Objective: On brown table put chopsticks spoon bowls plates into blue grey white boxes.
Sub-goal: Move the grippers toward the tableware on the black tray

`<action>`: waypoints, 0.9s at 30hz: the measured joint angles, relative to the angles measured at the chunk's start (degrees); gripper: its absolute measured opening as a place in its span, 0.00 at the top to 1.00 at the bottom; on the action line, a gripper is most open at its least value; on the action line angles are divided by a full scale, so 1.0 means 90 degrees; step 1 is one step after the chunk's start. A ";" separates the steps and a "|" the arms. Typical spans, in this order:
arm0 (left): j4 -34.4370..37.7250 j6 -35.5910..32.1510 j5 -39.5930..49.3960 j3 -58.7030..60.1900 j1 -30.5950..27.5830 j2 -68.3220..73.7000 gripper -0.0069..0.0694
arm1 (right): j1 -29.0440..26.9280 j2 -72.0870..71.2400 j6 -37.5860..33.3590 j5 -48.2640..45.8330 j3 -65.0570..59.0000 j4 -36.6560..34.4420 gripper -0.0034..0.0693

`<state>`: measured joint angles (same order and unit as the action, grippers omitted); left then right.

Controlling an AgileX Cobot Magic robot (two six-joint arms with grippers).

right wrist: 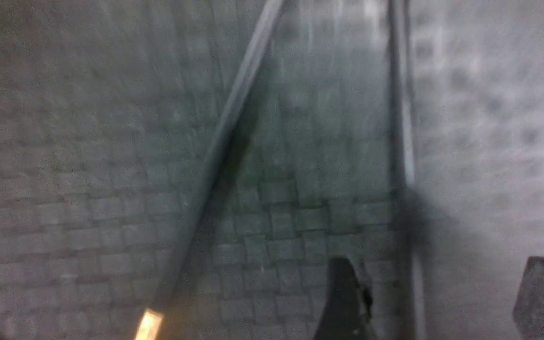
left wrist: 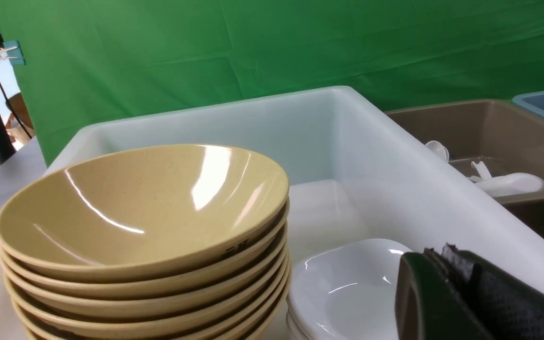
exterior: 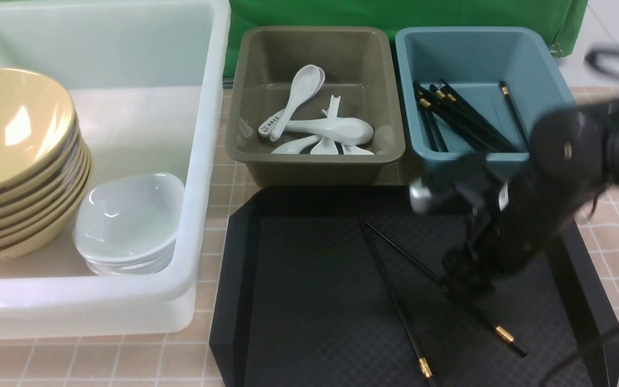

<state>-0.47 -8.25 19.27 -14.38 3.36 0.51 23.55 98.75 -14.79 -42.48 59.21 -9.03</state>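
Reaching for the two chopsticks lying on the black tray, with right gripper spread wide, empty, straddling one stick. Next: likely close low on the thin shaft, lift, carry to blue box

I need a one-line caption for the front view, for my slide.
Open right gripper above two black chopsticks on the black tray, in front of the blue box.

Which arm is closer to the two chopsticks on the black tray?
The right: the right gripper hangs open just above the chopsticks. The left gripper sits shut by the white box.
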 joint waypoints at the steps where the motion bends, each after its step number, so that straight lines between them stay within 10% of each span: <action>1: 0.0000 0.0000 -0.0009 0.0000 0.0000 0.0000 0.92 | 0.0000 0.0010 0.0008 0.0091 -0.0065 -0.0077 0.28; 16: 0.0000 0.0000 -0.0034 0.0000 0.0000 0.0000 0.92 | 0.0165 0.0535 -0.1462 0.1265 -0.0257 -0.3326 0.39; 23: 0.0000 0.0000 -0.0034 0.0000 0.0000 0.0000 0.92 | 0.0689 0.0534 -0.1996 0.1321 -0.0243 -0.2806 0.40; 27: 0.0000 0.0000 -0.0034 0.0000 0.0000 0.0000 0.92 | 0.1202 0.0501 -0.0766 0.1439 -0.0192 -0.0753 0.46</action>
<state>-0.47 -8.25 18.97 -14.38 3.36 0.51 34.37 103.25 -21.68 -29.53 57.48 -15.80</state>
